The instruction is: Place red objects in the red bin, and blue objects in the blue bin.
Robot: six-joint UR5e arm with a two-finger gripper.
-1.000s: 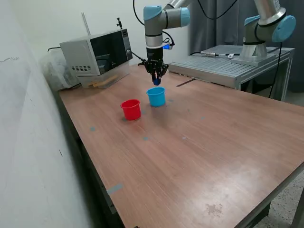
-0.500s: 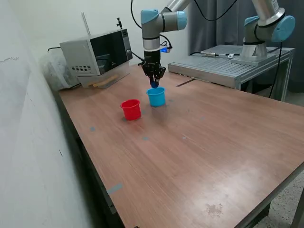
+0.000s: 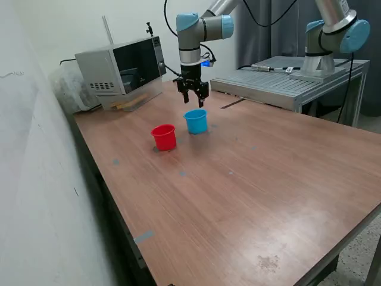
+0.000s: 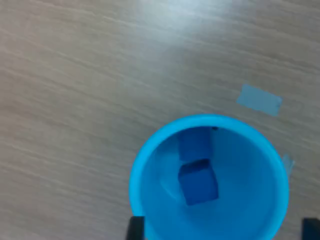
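Observation:
The light blue cup [image 3: 196, 121] stands on the wooden table [image 3: 250, 179], with the red cup [image 3: 164, 137] beside it on the exterior view's left. My gripper [image 3: 194, 100] hangs open and empty just above the blue cup. In the wrist view the blue cup [image 4: 150, 200] is seen from above, with two dark blue cubes inside: one [image 4: 199, 181] rests against the other [image 4: 194, 143]. My gripper [image 4: 223, 231] straddles the cup, its fingertips [image 4: 136, 228] showing at the picture's edge. No red cubes are in view; the inside of the red cup is hidden.
A microwave [image 3: 122, 68] stands at the table's back on the exterior view's left. A second arm [image 3: 333, 36] is mounted on a metal platform [image 3: 286, 80] behind the table. Small tape patches [image 4: 259, 99] are stuck to the tabletop. A wall runs along the left.
My gripper held a dark blue cube above the blue cup. It has opened, the cube has left the fingers, and the gripper sits at about the same height.

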